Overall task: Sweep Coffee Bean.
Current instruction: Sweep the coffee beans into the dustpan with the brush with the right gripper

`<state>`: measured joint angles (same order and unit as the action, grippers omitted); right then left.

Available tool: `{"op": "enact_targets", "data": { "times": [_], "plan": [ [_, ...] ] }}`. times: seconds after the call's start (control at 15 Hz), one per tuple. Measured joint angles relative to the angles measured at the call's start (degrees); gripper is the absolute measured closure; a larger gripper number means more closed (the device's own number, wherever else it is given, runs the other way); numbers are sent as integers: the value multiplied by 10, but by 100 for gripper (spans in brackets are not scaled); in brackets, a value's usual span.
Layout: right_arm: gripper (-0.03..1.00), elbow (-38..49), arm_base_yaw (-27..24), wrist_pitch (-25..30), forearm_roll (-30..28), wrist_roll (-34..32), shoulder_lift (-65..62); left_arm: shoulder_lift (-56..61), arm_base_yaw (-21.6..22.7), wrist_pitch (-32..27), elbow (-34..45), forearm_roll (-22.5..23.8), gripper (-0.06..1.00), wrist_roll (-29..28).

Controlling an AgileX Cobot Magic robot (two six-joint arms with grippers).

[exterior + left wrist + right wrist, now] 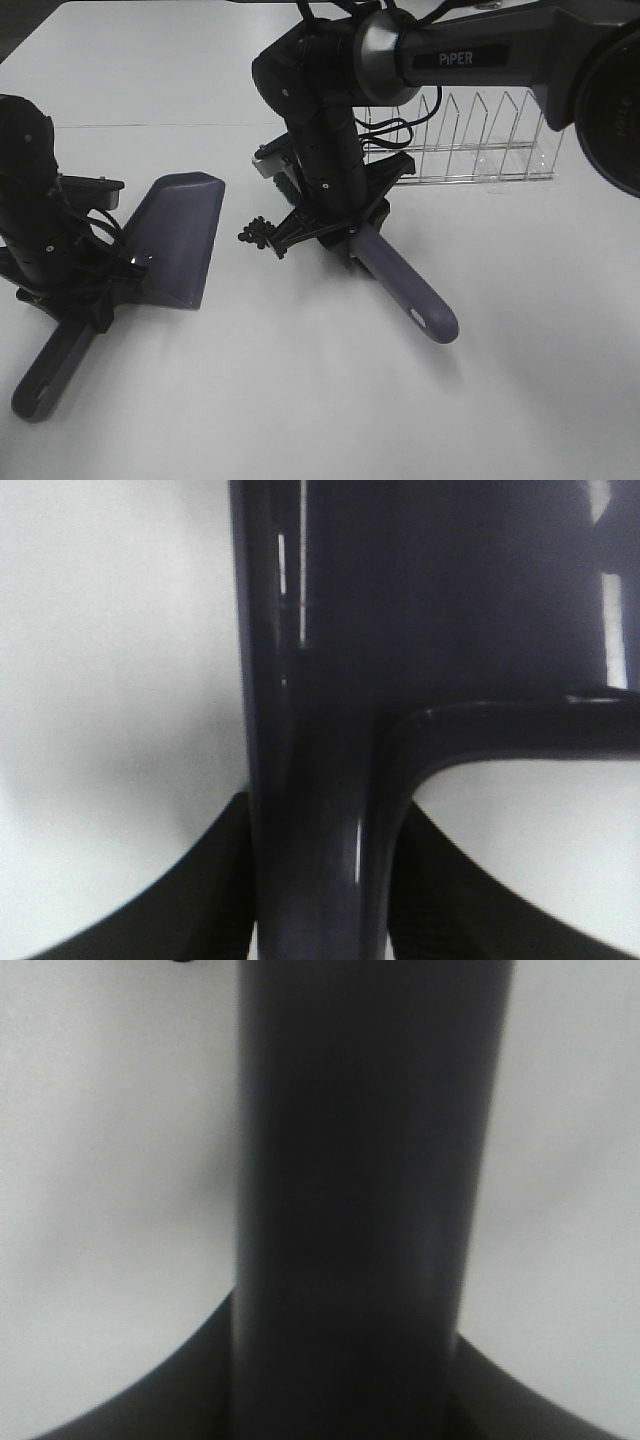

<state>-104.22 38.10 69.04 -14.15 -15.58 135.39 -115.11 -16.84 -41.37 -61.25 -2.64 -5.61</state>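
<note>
A small cluster of dark coffee beans [255, 234] lies on the white table between the dustpan and the brush. The purple dustpan [180, 235] rests on the table with its open edge toward the beans. My left gripper [100, 290] is shut on its handle [310, 730], which fills the left wrist view. My right gripper [345, 225] is shut on the purple-handled brush [410, 292], whose handle [360, 1190] fills the right wrist view. The brush head [290, 232] sits just right of the beans, touching the cluster. A bean or two may show at the edge of the right wrist view [185, 962].
A clear wire rack [470, 140] stands behind the right arm at the back right. The white table [300, 400] reaches to the front of the view. The dustpan handle's end [45, 380] points toward the front left.
</note>
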Motion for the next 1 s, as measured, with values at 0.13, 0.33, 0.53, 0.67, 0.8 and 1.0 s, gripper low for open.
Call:
{"op": "enact_targets", "data": {
  "times": [0.13, 0.33, 0.53, 0.67, 0.8, 1.0],
  "plan": [
    [68, -13, 0, -9, 33, -1, 8, 0, 0, 0, 0, 0, 61, 0],
    [68, -62, 0, -5, 80, -2, 37, 0, 0, 0, 0, 0, 61, 0],
    [68, -118, 0, -5, 154, -2, 73, 0, 0, 0, 0, 0, 61, 4],
    [68, -131, -1, -16, 202, -3, 87, 0, 0, 0, 0, 0, 61, 5],
    [68, -138, -1, -64, 295, -3, 91, 0, 0, 0, 0, 0, 61, 5],
    [68, -138, -1, -146, 396, -1, 93, 0, 0, -1, 0, 0, 61, 5]
  ]
}}
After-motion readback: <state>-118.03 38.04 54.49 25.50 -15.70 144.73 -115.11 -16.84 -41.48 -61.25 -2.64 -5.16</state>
